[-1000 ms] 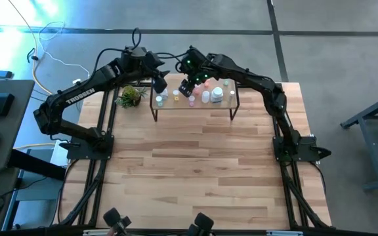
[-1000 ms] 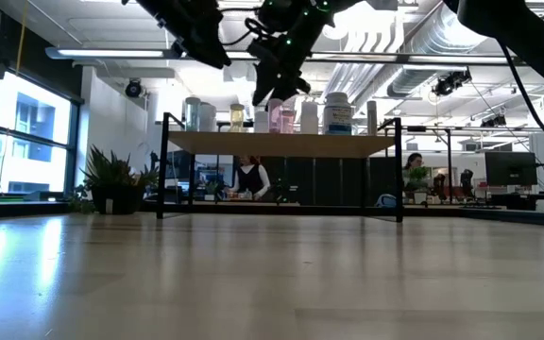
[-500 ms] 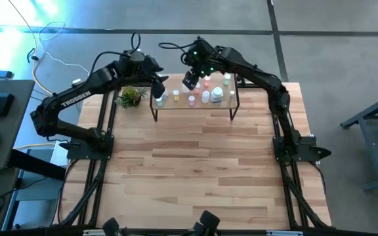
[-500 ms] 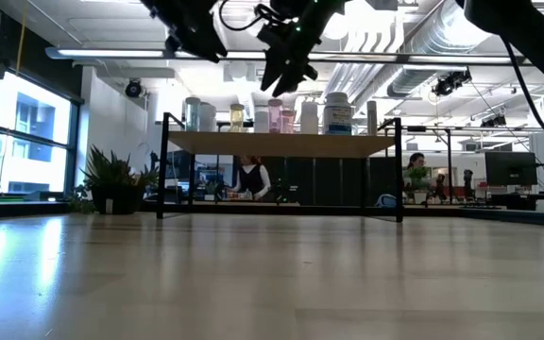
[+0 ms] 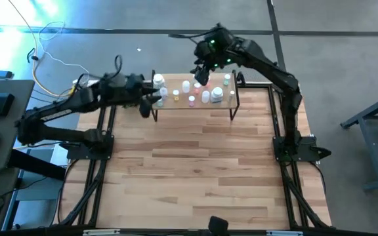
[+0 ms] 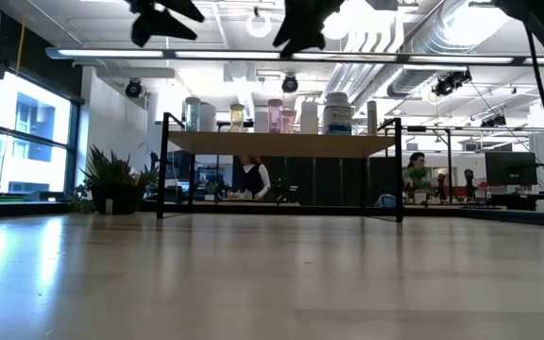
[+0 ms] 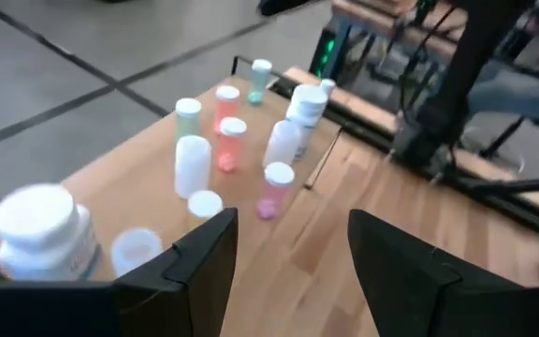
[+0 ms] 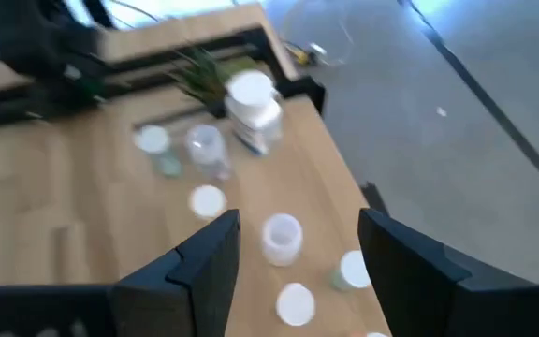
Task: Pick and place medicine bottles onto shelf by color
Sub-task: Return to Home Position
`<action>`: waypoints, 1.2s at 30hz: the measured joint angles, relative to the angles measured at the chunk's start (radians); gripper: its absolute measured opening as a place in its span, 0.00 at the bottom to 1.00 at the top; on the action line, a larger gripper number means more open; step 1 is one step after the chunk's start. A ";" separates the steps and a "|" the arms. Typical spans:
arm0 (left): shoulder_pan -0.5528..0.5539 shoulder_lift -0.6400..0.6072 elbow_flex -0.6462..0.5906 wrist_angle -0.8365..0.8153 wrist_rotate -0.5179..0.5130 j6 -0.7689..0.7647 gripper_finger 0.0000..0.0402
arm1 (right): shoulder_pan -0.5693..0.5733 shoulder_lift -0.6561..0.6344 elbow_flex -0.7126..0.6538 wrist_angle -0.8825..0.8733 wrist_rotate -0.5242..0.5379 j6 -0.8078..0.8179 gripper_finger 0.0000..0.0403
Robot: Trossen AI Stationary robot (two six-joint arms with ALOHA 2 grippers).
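Observation:
The shelf (image 5: 195,106) stands at the table's far side on black legs, and the medicine bottles stand upright on it. Among them are a large white one (image 5: 158,81) at its left end, a pink one (image 5: 192,100) and a green one (image 5: 226,78). In the low view they form a row (image 6: 281,115) on the board. My left gripper (image 5: 147,106) hangs open and empty just off the shelf's left end (image 7: 293,262). My right gripper (image 5: 202,73) hovers open and empty high above the shelf's far edge (image 8: 298,271).
A green plant (image 6: 111,179) sits on the table left of the shelf, under my left arm in the high view. The wooden tabletop (image 5: 195,170) stretches from the shelf to the near edge. People show in the room behind the shelf (image 6: 250,178).
My left gripper has drawn back from the shelf's left end toward the table's left and near edges, rolling as it went. My right gripper has risen from just above the bottles and gone toward the far edge. Both stay open; no bottle has moved.

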 joint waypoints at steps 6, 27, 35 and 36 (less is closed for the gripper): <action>-0.150 -0.187 -0.191 0.095 -0.101 -0.053 0.49 | -0.001 -0.049 0.000 -0.022 -0.033 0.037 0.52; -0.381 -0.679 -0.734 0.381 -0.171 0.004 0.49 | 0.063 -0.142 0.000 -0.002 0.078 0.268 0.52; -0.359 -0.715 -0.896 0.554 -0.157 0.027 0.49 | 0.082 -0.274 0.000 -0.150 0.241 0.233 0.52; -0.353 -0.715 -0.911 0.565 -0.145 0.026 0.49 | 0.085 -0.291 -0.003 -0.171 0.266 0.226 0.52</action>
